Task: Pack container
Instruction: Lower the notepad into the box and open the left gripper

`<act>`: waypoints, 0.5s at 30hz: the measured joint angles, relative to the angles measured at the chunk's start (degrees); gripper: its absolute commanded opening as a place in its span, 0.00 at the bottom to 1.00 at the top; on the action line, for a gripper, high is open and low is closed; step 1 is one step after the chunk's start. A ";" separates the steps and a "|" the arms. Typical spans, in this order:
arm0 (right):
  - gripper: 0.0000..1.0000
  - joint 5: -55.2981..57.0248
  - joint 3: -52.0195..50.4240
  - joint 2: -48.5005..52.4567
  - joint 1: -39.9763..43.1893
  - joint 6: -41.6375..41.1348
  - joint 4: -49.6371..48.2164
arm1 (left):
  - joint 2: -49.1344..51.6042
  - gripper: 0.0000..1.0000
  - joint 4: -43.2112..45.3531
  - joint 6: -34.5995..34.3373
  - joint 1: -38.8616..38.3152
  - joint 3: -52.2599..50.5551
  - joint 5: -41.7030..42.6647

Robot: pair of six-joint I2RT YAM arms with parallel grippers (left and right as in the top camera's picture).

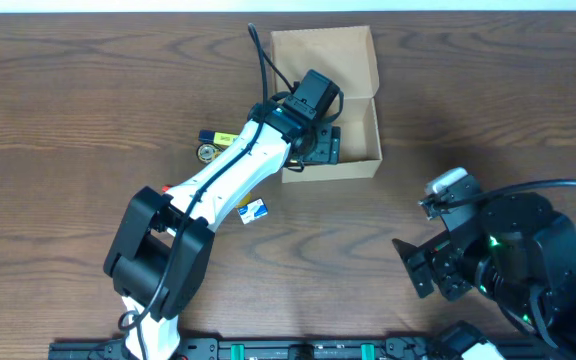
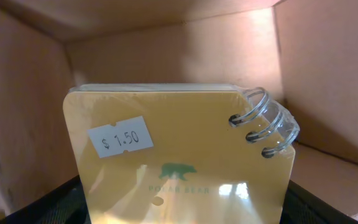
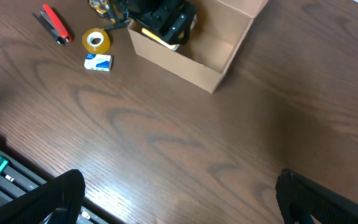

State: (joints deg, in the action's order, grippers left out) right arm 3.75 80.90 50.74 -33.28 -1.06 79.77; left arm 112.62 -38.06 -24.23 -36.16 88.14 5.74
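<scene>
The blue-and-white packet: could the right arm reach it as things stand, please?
Probably yes: bare table lies between the open right pincer and the packet, though the left arm, holding a notepad in the box, passes close beside it.

Dark brown wood-grain table (image 1: 58, 90), pale strip (image 1: 468, 5) along its far edge, soft glare.

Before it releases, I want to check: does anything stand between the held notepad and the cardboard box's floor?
Nothing visible does. The left gripper holds the yellow notepad between the walls of the open box; the floor right under it is hidden.
</scene>
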 measured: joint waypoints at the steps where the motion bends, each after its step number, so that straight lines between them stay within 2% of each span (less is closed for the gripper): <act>1: 0.99 0.00 0.00 0.00 0.00 0.02 0.02 | 0.00 0.06 -0.87 0.00 0.00 -0.02 -0.24; 15: 0.99 0.00 0.00 0.00 0.00 0.00 0.02 | 0.00 0.06 -8.17 0.00 0.00 0.00 -1.73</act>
State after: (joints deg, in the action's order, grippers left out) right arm 3.75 80.90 50.74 -33.28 -1.06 79.79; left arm 112.62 -46.24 -24.23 -36.16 88.14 4.01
